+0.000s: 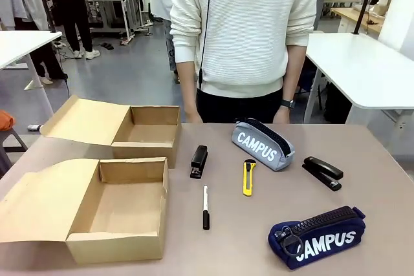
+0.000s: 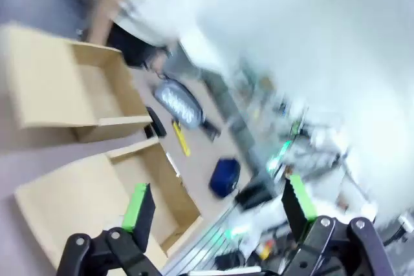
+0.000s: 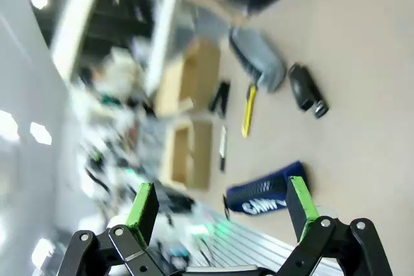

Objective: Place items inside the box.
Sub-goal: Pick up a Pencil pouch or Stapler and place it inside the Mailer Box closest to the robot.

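Along the left of the front view sit two open cardboard boxes, far box (image 1: 155, 116) above near box (image 1: 113, 248), flaps spread leftward, nothing in them yet. Rightward on the surface (image 1: 375, 224), all loose and apart:
- black stapler (image 1: 199, 161), just beside the far box's corner
- marker pen (image 1: 206, 207) below it
- yellow utility knife (image 1: 249, 176), mid-frame
- grey CAMPUS pouch (image 1: 262, 145), upper centre
- second stapler (image 1: 322, 172)
- navy CAMPUS pouch (image 1: 317, 237), lower right

A person (image 1: 246, 30) stands at the far edge.

Left end effector (image 2: 218, 203): jaws wide, holding nothing, high and short of the boxes; view blurred. Right end effector (image 3: 220, 201): jaws wide, holding nothing, navy pouch beyond its fingers.

Judgement: the first pick is pending. The left arm suits the stapler or marker nearest the boxes, the right the navy pouch. Grip pouches across the narrow body. The marker and knife lie flat, so straddle them crosswise with fingertips down at the surface. Clear the box wall, then release low inside.
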